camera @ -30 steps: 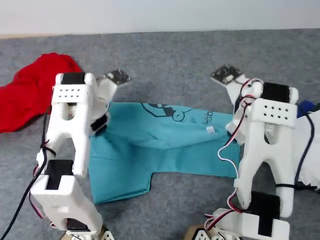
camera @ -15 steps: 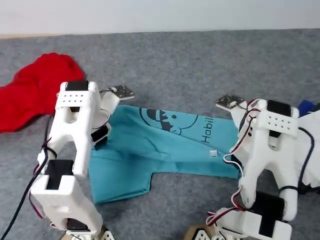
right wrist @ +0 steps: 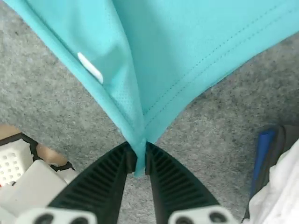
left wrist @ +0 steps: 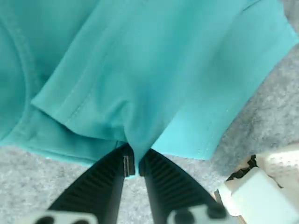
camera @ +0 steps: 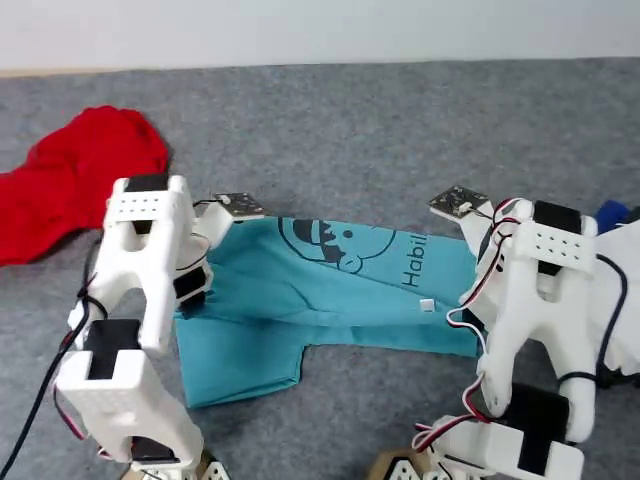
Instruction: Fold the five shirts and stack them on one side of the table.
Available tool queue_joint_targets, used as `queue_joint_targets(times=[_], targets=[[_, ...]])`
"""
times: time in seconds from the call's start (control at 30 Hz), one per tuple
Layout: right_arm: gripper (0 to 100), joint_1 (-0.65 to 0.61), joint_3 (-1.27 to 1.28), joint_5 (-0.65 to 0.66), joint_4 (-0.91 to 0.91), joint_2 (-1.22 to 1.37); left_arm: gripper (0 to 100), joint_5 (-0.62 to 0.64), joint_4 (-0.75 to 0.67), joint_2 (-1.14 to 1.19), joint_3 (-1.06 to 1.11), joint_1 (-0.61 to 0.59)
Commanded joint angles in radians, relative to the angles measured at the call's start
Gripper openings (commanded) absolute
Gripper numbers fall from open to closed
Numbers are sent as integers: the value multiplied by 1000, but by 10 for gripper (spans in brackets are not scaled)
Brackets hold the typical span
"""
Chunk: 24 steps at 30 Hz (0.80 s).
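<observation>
Grey carpet-like covering spans the table [camera: 400, 120], with a pale wall [camera: 300, 30] along its far edge. At the centre, between the two arms, the teal shirt [camera: 330, 290] lies mostly flat. Its dark printed graphic [camera: 330, 240] faces up near the far edge, and one short sleeve [camera: 240, 370] spreads toward the near edge. Over the shirt's left end stands the white left arm [camera: 140, 290]; over its right end stands the white right arm [camera: 540, 300]. At the far left of the table the red shirt [camera: 70, 185] lies crumpled in a heap, apart from the teal shirt. At the right edge a white garment [camera: 625, 300] lies bunched, partly behind the right arm, with a small blue item [camera: 610, 213] against its far side. At the left end effector [left wrist: 133, 163] the black jaws are closed almost fully, pinching a raised ridge of teal fabric beside a hemmed edge. At the right end effector [right wrist: 137, 161] the jaws are likewise closed, gripping a folded, stitched edge of the same shirt, with grey table visible on either side of the pinch. On the teal fabric, just beside the fold held by the right end effector, sits a small white label [right wrist: 90, 67].
</observation>
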Motion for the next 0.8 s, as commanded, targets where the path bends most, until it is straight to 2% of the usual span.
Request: queue_joint_targets(times=[0.0, 0.27, 0.33, 0.5, 0.67, 0.77], targets=[[10, 12, -3, 29, -1, -48, 5, -40, 31, -14, -1, -54], [13, 12, -3, 32, 1, -48, 6, -54, 31, -12, 35, -15], [48, 13, -6, 32, 18, -50, 8, -54, 31, -12, 36, -14], [240, 16, -32, 28, 87, -68, 48, -57, 28, -14, 25, -35], [245, 12, -141, 26, 157, -77, 107, -57, 31, -14, -65, -106], [245, 8, -203, 25, 139, -71, 114, -55, 31, -14, -107, -121]])
